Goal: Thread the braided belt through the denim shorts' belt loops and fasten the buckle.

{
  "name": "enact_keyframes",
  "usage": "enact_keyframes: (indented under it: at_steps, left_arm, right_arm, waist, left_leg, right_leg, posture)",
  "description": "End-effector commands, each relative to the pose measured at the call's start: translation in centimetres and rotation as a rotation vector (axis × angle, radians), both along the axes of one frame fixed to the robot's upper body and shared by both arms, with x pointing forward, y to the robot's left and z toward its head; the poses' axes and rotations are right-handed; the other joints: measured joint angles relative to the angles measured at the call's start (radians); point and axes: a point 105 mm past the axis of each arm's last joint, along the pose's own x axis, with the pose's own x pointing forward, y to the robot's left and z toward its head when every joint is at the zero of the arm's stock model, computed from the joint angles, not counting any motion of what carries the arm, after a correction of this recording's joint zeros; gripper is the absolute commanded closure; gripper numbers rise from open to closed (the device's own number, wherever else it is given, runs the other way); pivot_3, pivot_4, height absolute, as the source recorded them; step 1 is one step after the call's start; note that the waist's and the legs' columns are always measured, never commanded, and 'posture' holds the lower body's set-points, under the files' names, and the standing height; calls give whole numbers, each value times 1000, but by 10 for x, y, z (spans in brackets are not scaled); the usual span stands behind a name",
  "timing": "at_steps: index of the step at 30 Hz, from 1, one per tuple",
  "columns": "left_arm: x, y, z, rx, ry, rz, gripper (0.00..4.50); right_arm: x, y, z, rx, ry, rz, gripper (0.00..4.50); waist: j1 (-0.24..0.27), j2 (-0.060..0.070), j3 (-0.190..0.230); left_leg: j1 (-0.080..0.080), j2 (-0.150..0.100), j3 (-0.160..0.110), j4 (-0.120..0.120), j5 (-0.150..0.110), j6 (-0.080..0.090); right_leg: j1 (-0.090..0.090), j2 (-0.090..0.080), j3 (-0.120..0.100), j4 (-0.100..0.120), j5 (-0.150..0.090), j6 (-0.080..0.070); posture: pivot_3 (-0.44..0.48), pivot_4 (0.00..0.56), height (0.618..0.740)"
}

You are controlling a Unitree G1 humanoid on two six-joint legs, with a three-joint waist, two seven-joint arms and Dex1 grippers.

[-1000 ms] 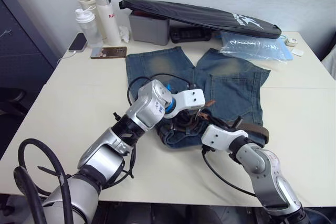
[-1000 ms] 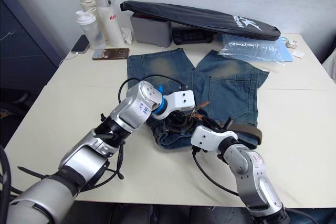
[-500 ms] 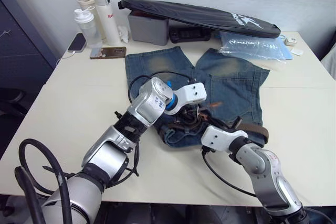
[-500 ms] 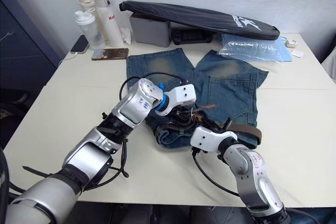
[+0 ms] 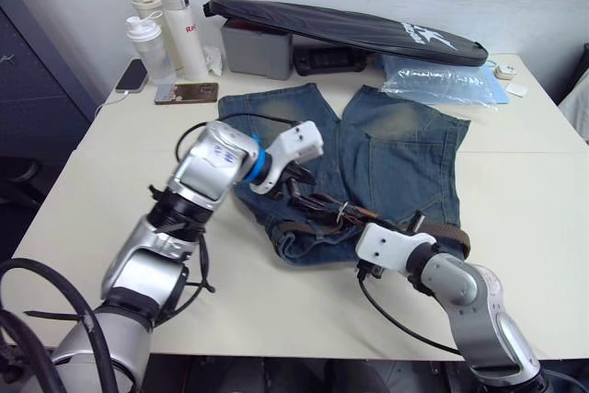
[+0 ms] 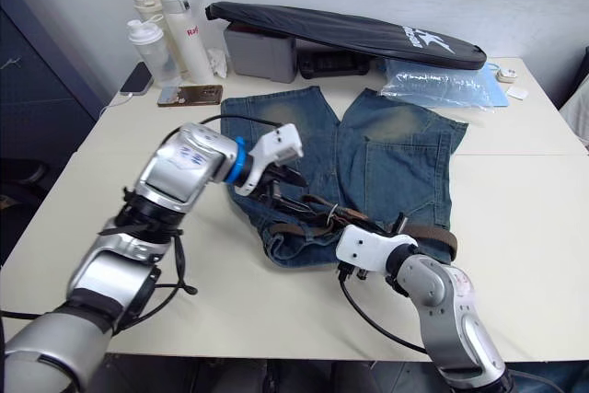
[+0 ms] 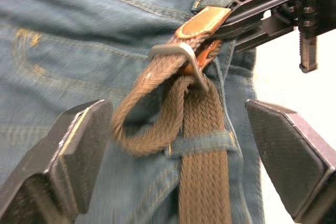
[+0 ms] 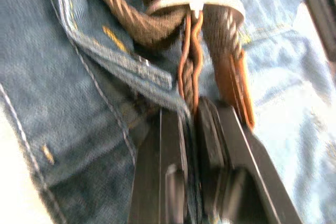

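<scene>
The faded denim shorts (image 5: 405, 149) lie flat on the table, waistband toward me. The braided belt (image 5: 322, 204) runs along the waistband and under a belt loop (image 7: 202, 142). It folds back through the silver buckle (image 7: 178, 53), next to its tan tip (image 7: 202, 22). My left gripper (image 5: 294, 177) hovers open over the left part of the waistband, its fingers (image 7: 84, 145) wide apart and holding nothing. My right gripper (image 8: 191, 111) is at the waistband just below the buckle (image 8: 194, 1), shut on the denim edge.
Bottles (image 5: 152, 43), a phone (image 5: 187, 92), a grey box (image 5: 258, 48), a long black bag (image 5: 350, 29) and a clear plastic packet (image 5: 446, 80) line the far side of the table (image 5: 110, 172). The belt's far end curls at the shorts' right side (image 5: 451, 232).
My left gripper has opened, let go of the belt and drawn back to the left. The right gripper has kept its pinch by the buckle.
</scene>
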Motion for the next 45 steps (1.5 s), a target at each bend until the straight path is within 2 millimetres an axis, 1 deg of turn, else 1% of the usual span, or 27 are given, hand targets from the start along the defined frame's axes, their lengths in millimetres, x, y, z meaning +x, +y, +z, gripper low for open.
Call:
enact_keyframes:
  at_steps: [1,4,7,9,10,12,14,15,17,21,22,25,28,35,41,45]
  left_arm:
    - [-8,-1,14,-35,-21,-50,29]
    - [-13,0,13,-41,-16,-74,29]
    - [-16,-2,13,-47,-15,-90,29]
    - [-18,-4,13,-52,-13,-95,0]
    - [-18,-5,13,-56,-8,-98,0]
    - [-19,-5,12,-56,2,-103,0]
    - [-21,-2,10,-42,12,-117,0]
    - [-21,-1,9,-37,13,-121,0]
    - [-22,1,7,-25,18,-129,0]
    - [-24,6,7,-21,25,-136,0]
    - [-25,7,7,-23,31,-146,0]
    - [-31,11,7,-37,50,-169,0]
    - [-31,14,8,-55,60,-158,0]
    - [-31,32,1,-59,88,-80,0]
    - [-38,33,-4,-57,110,-66,0]
    - [-37,34,-6,-49,99,-42,0]
  right_arm:
    - [-8,8,10,84,69,25,4500]
    - [-2,12,28,210,77,-18,4500]
    - [1,10,38,181,42,-17,4500]
    - [-1,14,40,196,64,5,3504]
    - [-4,18,42,212,81,22,3079]
    - [-8,21,46,221,102,49,2383]
    - [-16,20,50,209,142,80,1362]
    - [-19,19,51,209,161,87,988]
    - [-29,18,52,201,213,121,85]
    - [-50,13,56,197,327,184,33]
    - [-49,10,62,199,314,181,33]
    - [-31,-1,81,208,189,119,33]
    - [-17,-5,85,207,134,76,33]
    - [-5,6,70,290,169,50,33]
    - [3,6,54,324,214,-15,33]
    - [4,7,48,326,240,-26,33]
  waist:
    - [3,0,0]
    - [1,0,0]
    - [0,0,0]
    - [0,0,0]
    - [0,0,0]
    - [-1,0,0]
    - [-1,0,0]
    - [-1,0,0]
    - [-1,0,0]
    - [-1,-1,0]
    - [-1,-1,0]
    - [-3,-1,0]
    - [-7,-1,0]
    - [-21,-1,0]
    - [-22,-2,0]
    - [-22,-2,0]
  left_leg:
    - [0,0,-1,0,0,0]
    - [-1,-1,-1,-1,0,0]
    - [0,0,-1,-1,0,0]
    - [0,0,-1,-1,0,0]
    - [0,0,-1,-1,0,0]
    - [0,0,-1,-1,0,0]
    - [0,0,-1,-1,0,0]
    - [0,0,-1,-1,0,0]
    - [0,0,-1,-2,0,0]
    - [-1,0,-1,-2,-1,1]
    - [-1,0,-1,-2,-1,1]
    - [-1,0,-1,-2,-2,3]
    - [0,0,-2,-2,-2,3]
    - [-1,1,-2,-2,-3,5]
    - [-1,0,-3,-1,-3,5]
    - [-1,0,-3,-2,-3,5]
  right_leg:
    - [0,0,0,0,0,0]
    - [0,0,4,0,0,0]
    - [0,1,5,1,0,0]
    - [0,1,5,0,0,0]
    - [-1,1,5,0,0,0]
    - [-1,1,6,0,0,0]
    - [-1,1,7,0,0,0]
    - [-1,1,7,0,0,0]
    - [-1,1,7,0,0,0]
    - [-1,1,7,0,0,0]
    - [-1,1,7,0,0,0]
    - [0,1,8,0,0,0]
    - [0,-1,9,-1,0,0]
    - [-1,-2,10,-1,0,0]
    - [-1,-4,10,-1,0,0]
    - [-1,-4,10,-1,0,0]
  posture:
    - [0,150,740]
    - [0,150,740]
    - [0,150,740]
    - [0,150,740]
    - [0,150,740]
    - [0,150,740]
    - [0,150,740]
    - [0,150,740]
    - [0,150,740]
    - [0,150,740]
    - [0,150,740]
    - [0,150,740]
    - [0,150,740]
    - [0,150,740]
    - [0,150,740]
    - [0,150,740]
